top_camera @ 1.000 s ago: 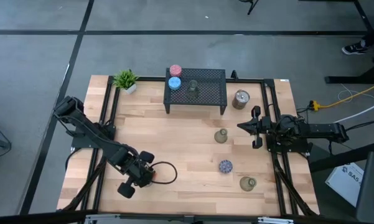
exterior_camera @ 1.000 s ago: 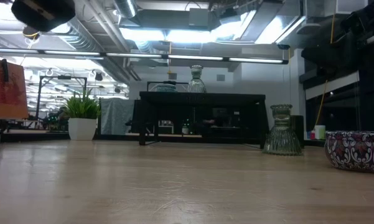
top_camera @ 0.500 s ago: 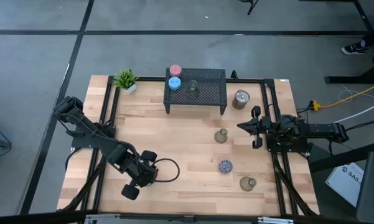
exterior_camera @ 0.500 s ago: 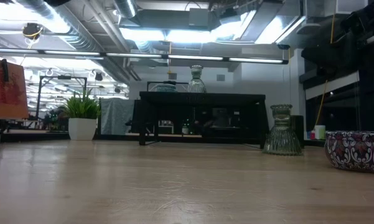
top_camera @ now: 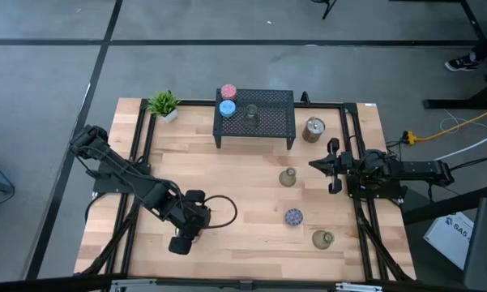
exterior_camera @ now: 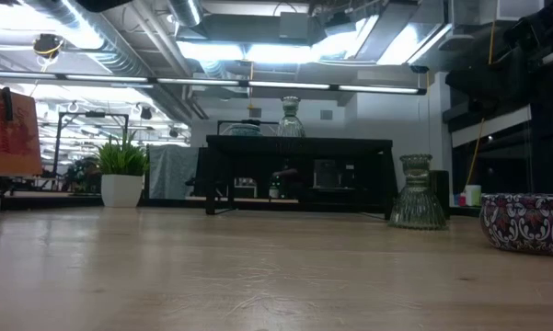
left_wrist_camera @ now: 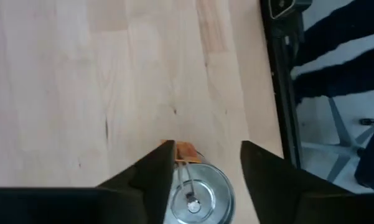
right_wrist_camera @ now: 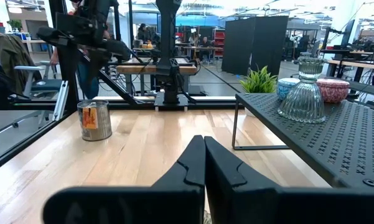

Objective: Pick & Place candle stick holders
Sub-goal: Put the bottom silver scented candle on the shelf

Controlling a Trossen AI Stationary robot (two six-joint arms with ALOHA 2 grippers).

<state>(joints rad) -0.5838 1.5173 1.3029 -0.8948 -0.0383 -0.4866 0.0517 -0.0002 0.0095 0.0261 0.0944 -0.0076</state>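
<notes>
A shiny silver holder with an orange label [left_wrist_camera: 196,193] stands upright on the table [right_wrist_camera: 94,120]. My left gripper [left_wrist_camera: 206,149] hangs open above it, pointing steeply down, with one finger on either side. In the high view this gripper [top_camera: 190,219] hides the holder. I cannot tell whether a finger touches it. Other holders stand on the table: silver [top_camera: 313,128], glass [top_camera: 288,177], speckled blue [top_camera: 293,216] and olive [top_camera: 322,238]. Pink [top_camera: 228,92], light blue [top_camera: 227,108] and glass [top_camera: 251,116] ones are at the rack. My right gripper [right_wrist_camera: 203,163] waits shut at the right edge.
The black wire-mesh rack [top_camera: 267,101] stands at the far middle, with a small potted plant [top_camera: 164,104] to its left. Black rails run along both sides of the table. Bare wood lies between my left gripper and the holders on the right.
My left gripper has moved a little toward the table's right edge and risen, leaving the top of the low view. Its wrist has rolled somewhat. The holders have stayed in place.
</notes>
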